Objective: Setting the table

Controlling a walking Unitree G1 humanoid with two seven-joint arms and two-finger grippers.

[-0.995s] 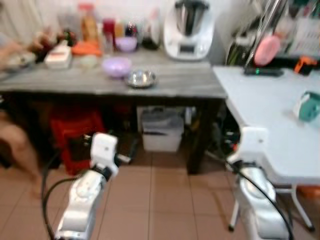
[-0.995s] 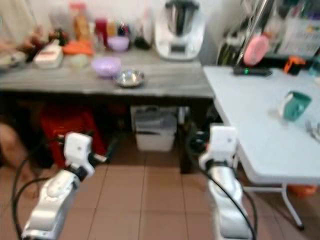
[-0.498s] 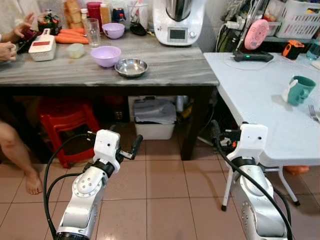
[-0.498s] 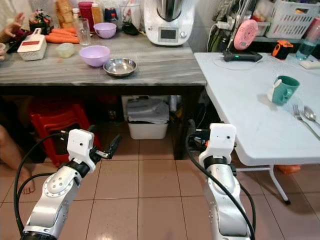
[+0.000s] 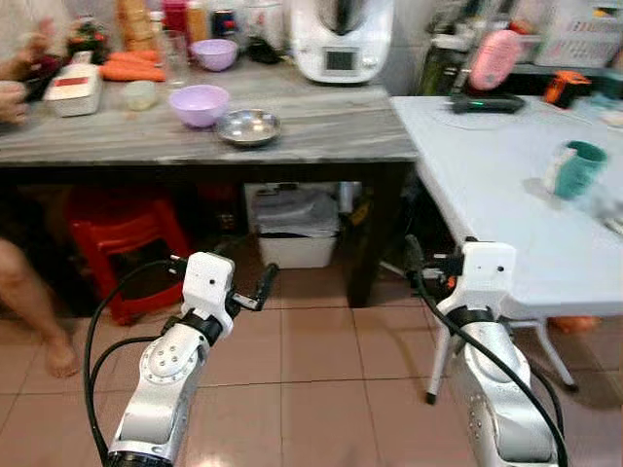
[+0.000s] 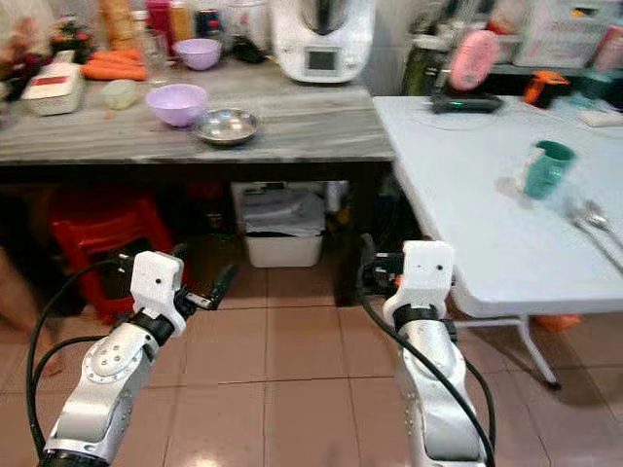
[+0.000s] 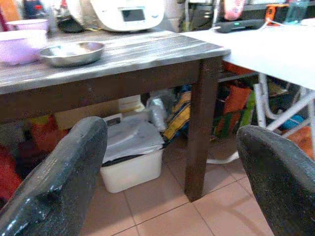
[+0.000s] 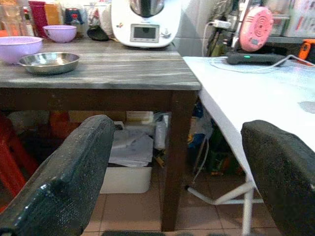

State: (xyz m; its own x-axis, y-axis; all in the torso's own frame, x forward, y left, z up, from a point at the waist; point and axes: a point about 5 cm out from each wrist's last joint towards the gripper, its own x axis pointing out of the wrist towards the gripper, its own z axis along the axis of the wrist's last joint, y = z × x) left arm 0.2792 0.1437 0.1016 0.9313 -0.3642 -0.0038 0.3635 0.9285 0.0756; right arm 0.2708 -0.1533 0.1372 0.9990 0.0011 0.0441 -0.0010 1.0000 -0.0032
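Observation:
A steel bowl [image 5: 248,126] and a large purple bowl [image 5: 199,103] stand on the grey wooden counter [image 5: 331,136] ahead; a smaller purple bowl [image 5: 215,53] sits further back. To the right, the white table [image 5: 487,185] carries a teal mug [image 5: 574,168] and cutlery [image 6: 587,221] near its right edge. Both arms are held low over the tiled floor, short of both tables. My left gripper [image 7: 172,132] is open with nothing between its fingers [image 5: 265,280]. My right gripper [image 8: 177,125] is open too and holds nothing.
A red stool [image 5: 122,233] and a white bin [image 5: 297,248] sit under the counter. A white kitchen machine [image 5: 341,39], carrots [image 5: 131,70] and a glass [image 5: 175,47] stand at the back. A person's leg [image 5: 24,302] and hand [image 5: 15,97] are at the left.
The whole picture has shifted and sharpened since a second ago, so the camera moved. Both arms hold the same pose with their fingers apart.

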